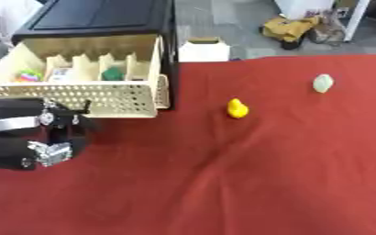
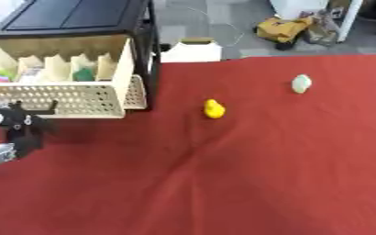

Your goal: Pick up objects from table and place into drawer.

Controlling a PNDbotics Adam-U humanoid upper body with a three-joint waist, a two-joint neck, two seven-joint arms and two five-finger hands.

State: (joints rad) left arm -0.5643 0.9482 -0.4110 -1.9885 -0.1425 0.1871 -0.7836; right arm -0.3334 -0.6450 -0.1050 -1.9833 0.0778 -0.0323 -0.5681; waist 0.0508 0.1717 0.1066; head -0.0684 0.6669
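A small yellow duck [image 1: 237,108] stands on the red tablecloth near the middle. Farther right and back lies a pale green rounded object [image 1: 323,83]. The cream perforated drawer [image 1: 79,98] is pulled out of a black cabinet [image 1: 103,18] at the back left. Its compartments hold a green item [image 1: 113,73], a white item [image 1: 60,73] and a pink-and-green item [image 1: 28,75]. My left hand [image 1: 56,133] hovers just in front of the drawer's front wall, fingers spread and holding nothing. No right hand appears in either view.
The red cloth [image 1: 223,183] covers the whole table. Beyond its far edge stand a white box [image 1: 202,49] on the floor and a yellow bag [image 1: 291,27].
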